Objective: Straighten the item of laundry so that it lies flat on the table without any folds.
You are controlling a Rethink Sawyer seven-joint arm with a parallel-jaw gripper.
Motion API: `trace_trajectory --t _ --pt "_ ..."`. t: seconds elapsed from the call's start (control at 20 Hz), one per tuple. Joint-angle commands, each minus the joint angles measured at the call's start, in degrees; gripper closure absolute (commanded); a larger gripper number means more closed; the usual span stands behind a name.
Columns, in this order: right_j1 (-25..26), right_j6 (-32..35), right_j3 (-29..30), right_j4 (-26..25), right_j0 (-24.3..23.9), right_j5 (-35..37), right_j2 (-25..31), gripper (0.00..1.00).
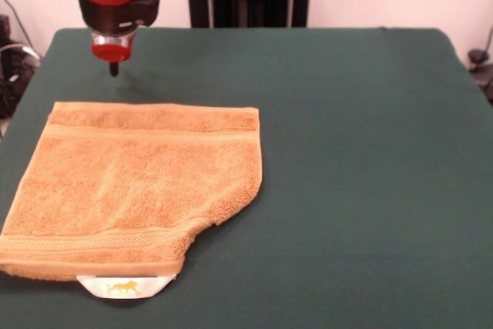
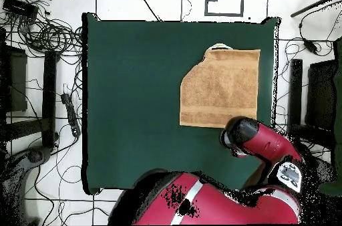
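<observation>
The towel (image 1: 131, 190) lies on the green counter (image 1: 354, 152), close to one long side and nearer the edge away from the robot. It looks doubled over: one corner is cut off on a slant where a flap seems tucked under, and the white tag (image 1: 123, 287) pokes out past its hem. It is soft, light terry, so it should drape and sag when lifted and drag a little on the felt. The best hold is probably a pinch on the loose top layer at the slanted corner. The gripper (image 1: 113, 67) hangs above the counter just past the towel's robot-side edge, holding nothing; I cannot tell how far open it is.
</observation>
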Motion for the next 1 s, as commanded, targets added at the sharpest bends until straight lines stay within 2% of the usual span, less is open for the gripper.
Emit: trace_trajectory --t 0.05,0.35,1.0 --pt "-2.8 6.5 -0.5 5.3 -1.0 -1.5 8.5 0.00" --pt "-4.4 7.4 -3.6 6.3 -0.4 -0.6 8.1 0.00" --pt "-4.2 10.4 -8.7 9.3 1.9 3.6 7.2 0.00"
